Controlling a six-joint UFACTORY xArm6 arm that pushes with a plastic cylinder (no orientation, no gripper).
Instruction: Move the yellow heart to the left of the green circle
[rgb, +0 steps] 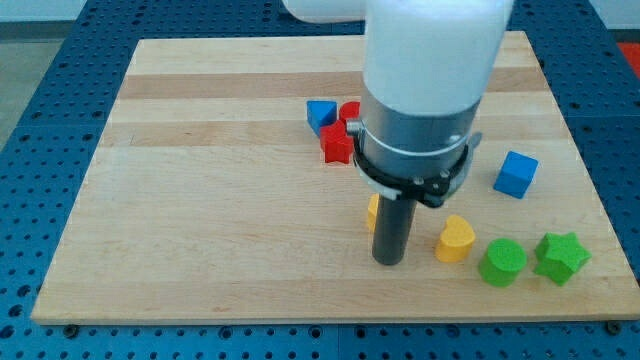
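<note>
The yellow heart (455, 239) lies near the view's bottom right, just left of the green circle (502, 262) and touching or almost touching it. My tip (388, 261) is down on the board a short way to the left of the heart, with a small gap between them. Another yellow block (372, 212) peeks out behind the rod on its left side; its shape is hidden.
A green star (561, 257) sits right of the green circle. A blue cube (516, 174) lies above them. A blue block (321, 115) and two red blocks (338, 143) cluster at the upper middle, partly behind the arm. The wooden board (200, 200) rests on a blue perforated table.
</note>
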